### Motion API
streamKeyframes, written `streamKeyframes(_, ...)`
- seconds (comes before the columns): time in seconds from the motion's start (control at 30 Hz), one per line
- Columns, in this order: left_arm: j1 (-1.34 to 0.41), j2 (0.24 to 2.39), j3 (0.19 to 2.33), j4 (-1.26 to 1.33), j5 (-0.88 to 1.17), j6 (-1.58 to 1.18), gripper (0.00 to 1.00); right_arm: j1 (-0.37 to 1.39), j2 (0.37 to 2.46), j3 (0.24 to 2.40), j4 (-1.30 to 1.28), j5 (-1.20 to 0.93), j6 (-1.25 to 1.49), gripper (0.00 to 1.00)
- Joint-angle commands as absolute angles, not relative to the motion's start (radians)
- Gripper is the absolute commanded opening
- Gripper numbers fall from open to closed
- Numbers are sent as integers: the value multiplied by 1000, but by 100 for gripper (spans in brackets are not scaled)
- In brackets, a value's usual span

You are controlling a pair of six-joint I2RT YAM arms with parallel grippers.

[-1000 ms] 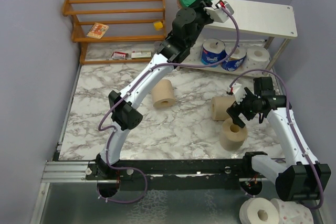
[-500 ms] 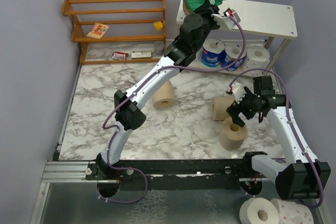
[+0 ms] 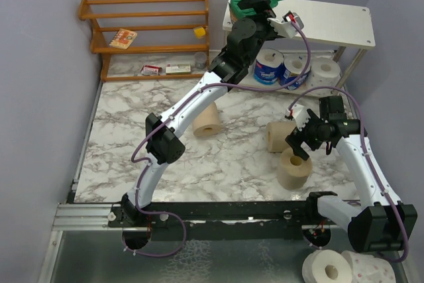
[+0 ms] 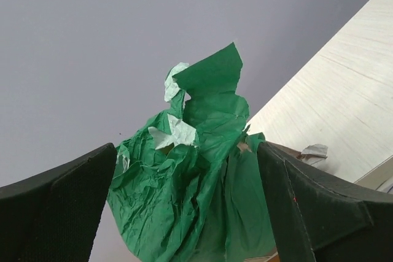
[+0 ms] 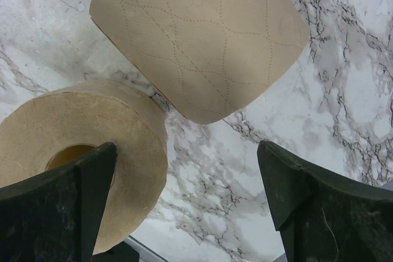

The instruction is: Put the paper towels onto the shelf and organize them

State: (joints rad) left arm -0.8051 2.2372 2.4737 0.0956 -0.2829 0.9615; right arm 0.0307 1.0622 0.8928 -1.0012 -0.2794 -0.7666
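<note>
Left fingers [image 4: 196, 213] straddle green pack [image 4: 196, 182] | right fingers [image 5: 184, 200] wide | marble tabletop [image 3: 126, 130], grey walls [image 3: 40, 64]

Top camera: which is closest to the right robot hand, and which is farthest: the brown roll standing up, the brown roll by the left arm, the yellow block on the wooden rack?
From the right gripper:
1. Standing brown roll, just below it.
2. Brown roll by the left arm, mid-table.
3. Yellow block, on the far-left wooden rack.

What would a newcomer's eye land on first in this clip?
The crumpled green-wrapped pack at the left end of the white shelf, sitting between the left gripper's fingers. Then the right gripper hovering open above two tan rolls on the marble table.
</note>
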Motion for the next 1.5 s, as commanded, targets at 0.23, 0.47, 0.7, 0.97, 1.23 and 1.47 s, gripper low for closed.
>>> streamKeyframes(0.23, -873, 2128, 2485, 296, -380, 1044, 99, 26, 1051, 854, -972, -261, -778, 100)
streamKeyframes(0.47, -1019, 2068, 2539, 339, -413, 1221, 99, 26, 1048, 821, -902, -300, -699, 100)
streamKeyframes(0.7, -1102, 1959, 2712, -120, -572, 921, 99, 26, 996, 752, -788, -160, -604, 100)
streamKeyframes(0.97, -1014, 1629, 2397, -862, -87, 349, 87, 25, 914, 674, -596, 179, -435, 100)
streamKeyframes(1.23, -892, 1305, 1824, -906, 113, 411, 85, -43, 875, 634, -525, 226, -405, 100)
streamKeyframes(1.47, -853, 1166, 1456, -826, 119, 425, 83, -142, 791, 607, -497, 203, -395, 100)
